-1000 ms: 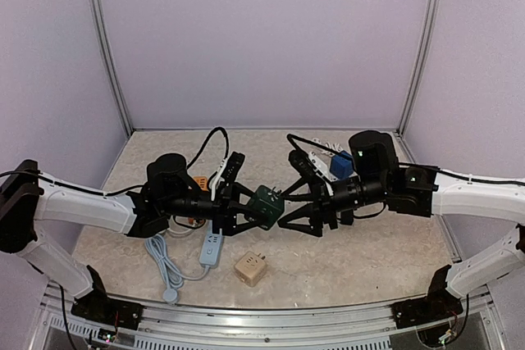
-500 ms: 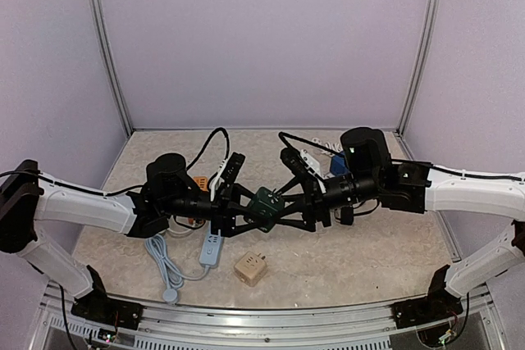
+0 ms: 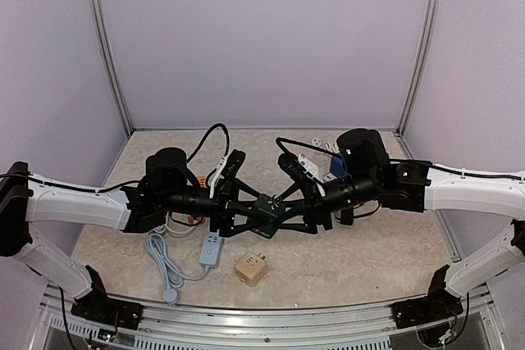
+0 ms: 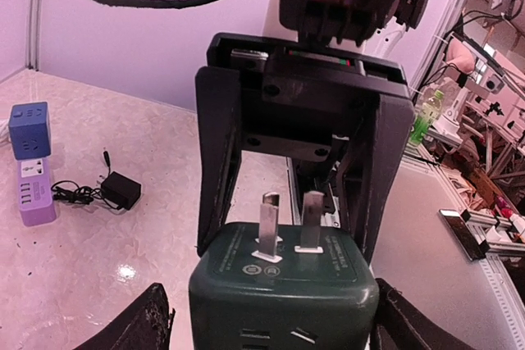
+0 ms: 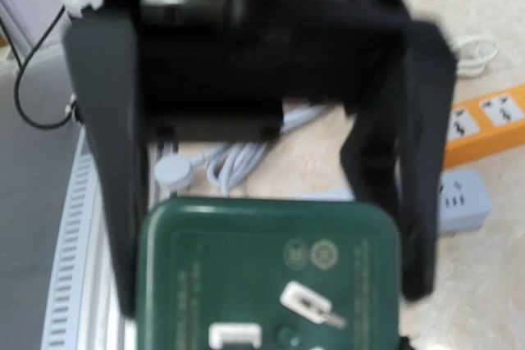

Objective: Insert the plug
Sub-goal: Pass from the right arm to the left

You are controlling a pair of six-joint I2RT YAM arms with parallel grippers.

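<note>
Two arms meet nose to nose over the middle of the table (image 3: 369,260), and the green plug cube (image 3: 267,206) sits right between them. It looks to be held off the surface, a little behind a beige cube adapter (image 3: 250,268) that lies nearer the front edge.

The left gripper (image 3: 256,212) looks let go. In the left wrist view its fingers (image 4: 148,325) stand out to either side of the cube, with a sliver of gap showing on one side, so they flank it without pinching. The right gripper (image 3: 280,212) comes in from the opposite side, and its two black fingers (image 4: 217,161) press against the cube's far corners. As far as I can see, that one is clamped on the cube. The right wrist view is pretty blurry, but it still shows the cube between two black fingers.

The cube's two metal prongs (image 4: 287,227) stick out of its top face.

Other stuff lying around:
- a light-blue power strip (image 3: 212,247) with its coiled cable (image 3: 164,264), on the left side
- an orange power strip (image 5: 484,125), just beside the blue one
- a blue cube (image 4: 30,129) touching a purple strip (image 4: 37,194), at the back right
- a small black adapter (image 4: 121,190) with a thin wire, near those two
</note>
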